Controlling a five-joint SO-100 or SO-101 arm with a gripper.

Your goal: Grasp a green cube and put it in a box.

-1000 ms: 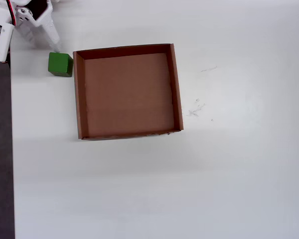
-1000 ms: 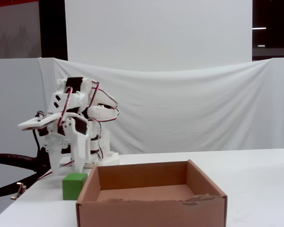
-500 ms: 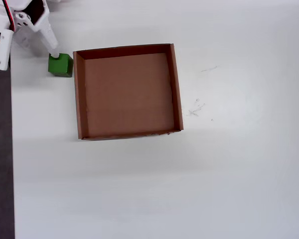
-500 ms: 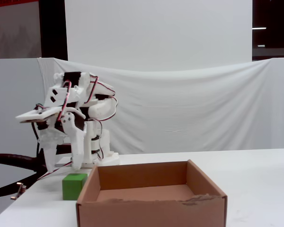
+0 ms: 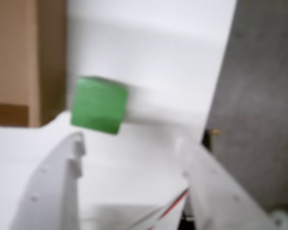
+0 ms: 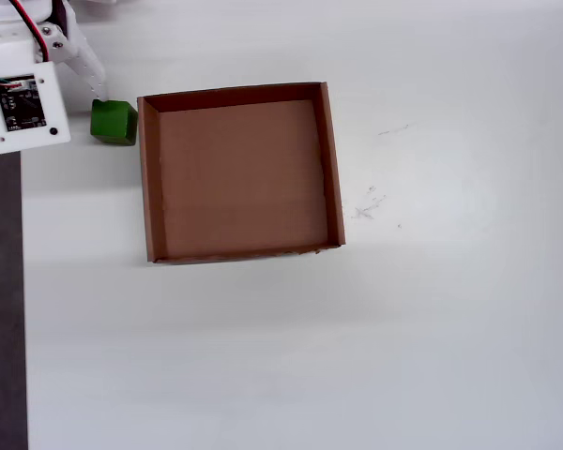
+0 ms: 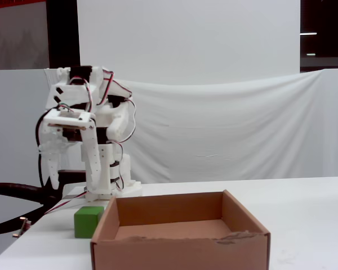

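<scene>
Hovering above the table's left edge in the fixed view, the gripper [image 7: 73, 188] with jaws part open and gripping nothing. Sitting on the table [image 6: 450, 328] just below and to the right, the green cube [image 7: 89, 221], just beside the outer left wall of the box [image 7: 180, 232], apparently not touching. Lying empty, the box. Nothing done yet by the look of it: grasping, lifting and dropping all remaining. Having no long axis, the cube, resting flat, faces roughly square to the box wall.
</scene>
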